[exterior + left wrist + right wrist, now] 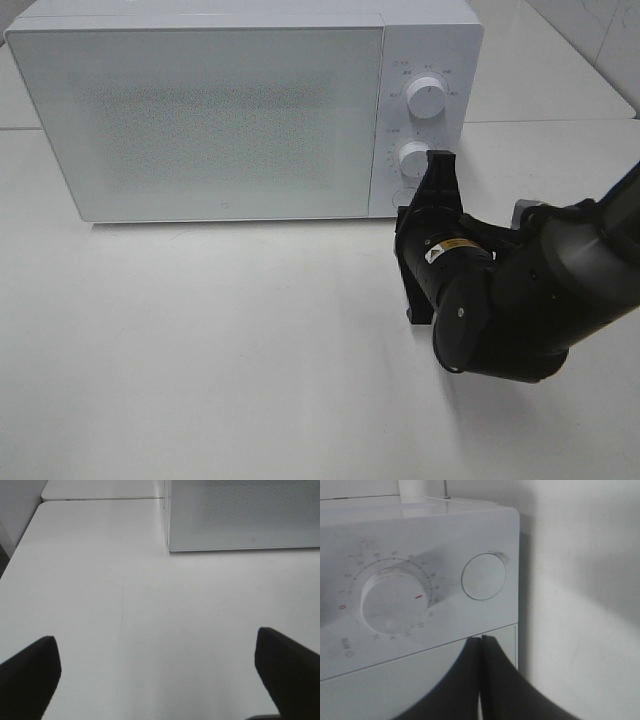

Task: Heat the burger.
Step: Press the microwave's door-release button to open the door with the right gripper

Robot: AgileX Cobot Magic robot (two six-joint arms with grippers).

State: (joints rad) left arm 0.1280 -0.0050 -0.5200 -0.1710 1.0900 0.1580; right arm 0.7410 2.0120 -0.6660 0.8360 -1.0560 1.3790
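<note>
matte white tabletop (200, 350) (soft, even light)

The burger cannot be seen in any view. The white microwave (245, 105) stands on the table (200, 350) with its door (200, 115) shut. The door's speckled, frosted panel hides the inside.
</note>
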